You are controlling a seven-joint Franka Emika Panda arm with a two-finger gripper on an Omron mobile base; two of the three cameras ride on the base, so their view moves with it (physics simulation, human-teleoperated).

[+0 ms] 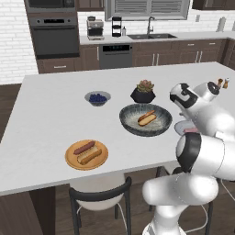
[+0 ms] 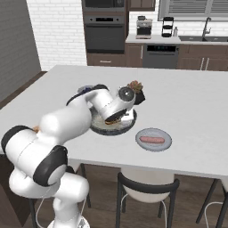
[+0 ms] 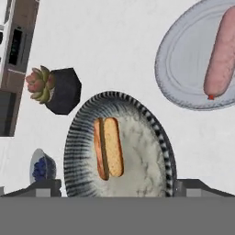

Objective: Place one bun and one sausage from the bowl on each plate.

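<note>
My gripper [image 3: 112, 186] hangs open and empty over the bowl [image 3: 151, 137], a bun [image 3: 109, 148] directly beneath. Beyond it lies the grey plate [image 3: 183, 64] with a sausage [image 3: 221, 53]. The left base view shows the orange plate [image 1: 70, 158], bun and sausage aboard.

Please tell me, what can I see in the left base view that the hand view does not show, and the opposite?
Left base view alone: the orange-tan plate with a bun and a sausage on it, near the front edge of the counter.

Hand view alone: part of the pale grey plate with one pink sausage on it; in the left base view the arm covers most of that plate.

Both: the dark grey bowl with one bun left inside, the black pot with a succulent, and the small bowl of blueberries.
</note>
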